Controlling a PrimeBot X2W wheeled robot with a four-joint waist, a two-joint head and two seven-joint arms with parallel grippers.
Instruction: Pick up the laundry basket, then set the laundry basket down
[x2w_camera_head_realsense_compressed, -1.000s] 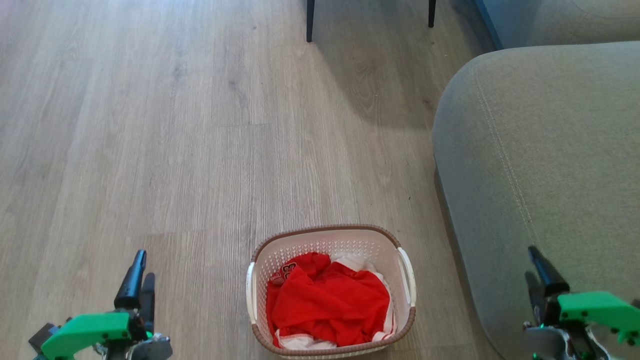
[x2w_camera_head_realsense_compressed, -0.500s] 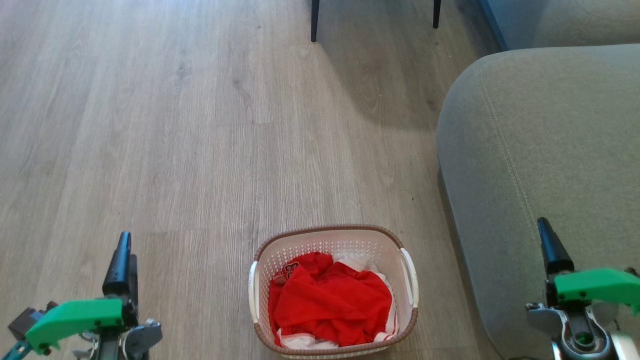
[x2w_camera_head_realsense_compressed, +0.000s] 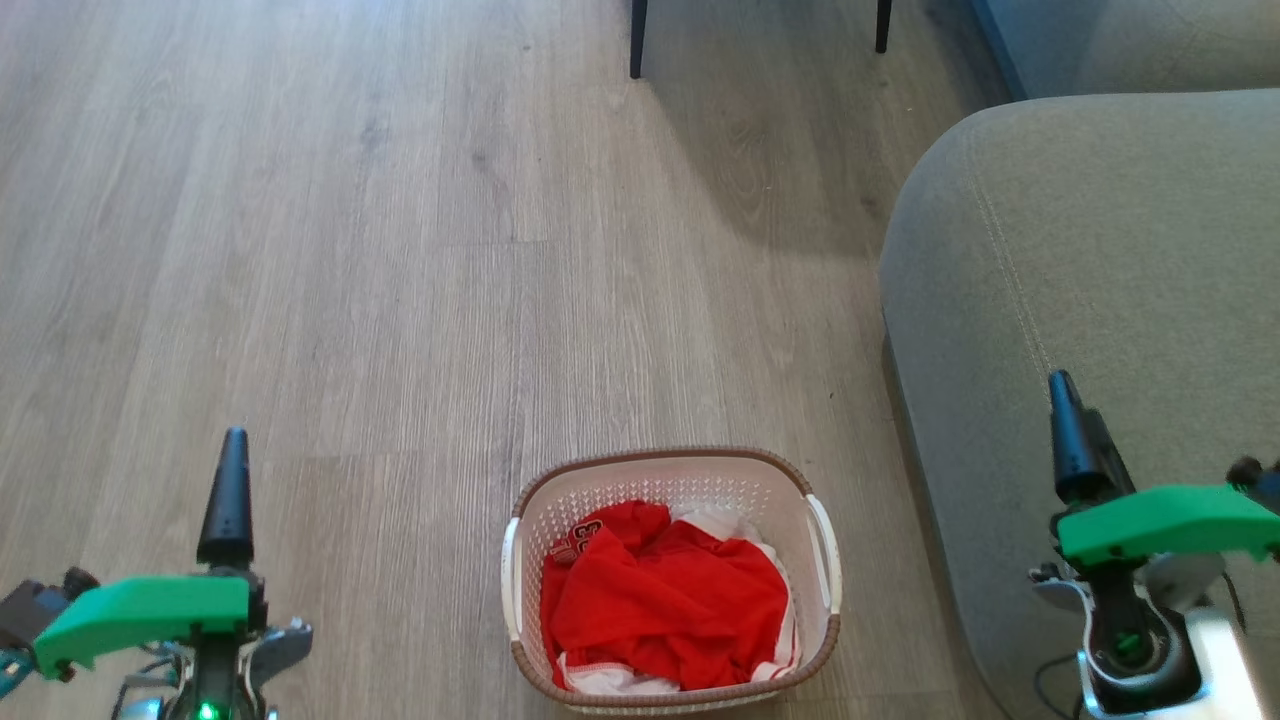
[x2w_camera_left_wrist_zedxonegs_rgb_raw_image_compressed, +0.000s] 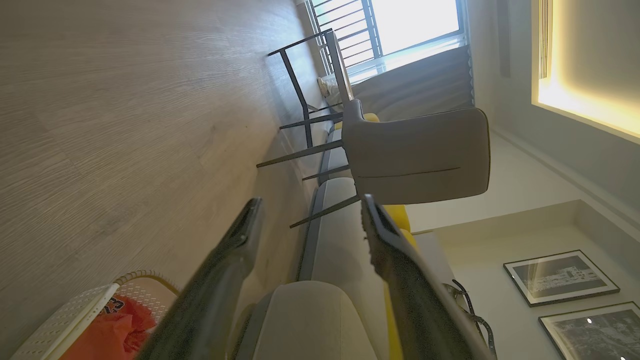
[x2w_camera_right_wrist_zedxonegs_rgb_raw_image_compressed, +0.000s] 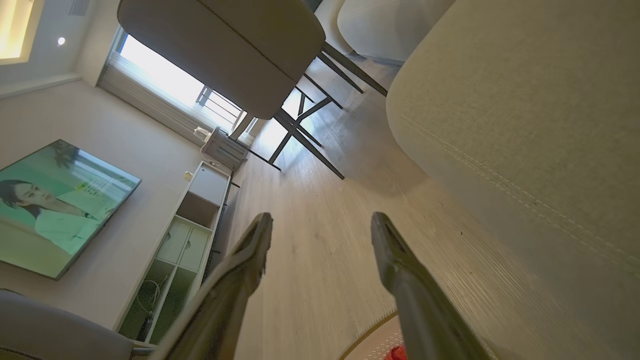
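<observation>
Laundry basket (x2w_camera_head_realsense_compressed: 655, 457): small, white, perforated walls, brown woven-look rim, a white handle on each side. Sits on the wood floor (x2w_camera_head_realsense_compressed: 400, 300), just beside a grey sofa (x2w_camera_head_realsense_compressed: 1080, 300). Inside: crumpled red garment (x2w_camera_head_realsense_compressed: 665, 610) over white cloth (x2w_camera_head_realsense_compressed: 715, 522). Left gripper (x2w_camera_left_wrist_zedxonegs_rgb_raw_image_compressed: 312, 202) and right gripper (x2w_camera_right_wrist_zedxonegs_rgb_raw_image_compressed: 321, 217) flank it without touching, fingers spread, holding nothing.

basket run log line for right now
basket: on floor, red clothes inside | left claw: open, off basket | right claw: open, off basket
</observation>
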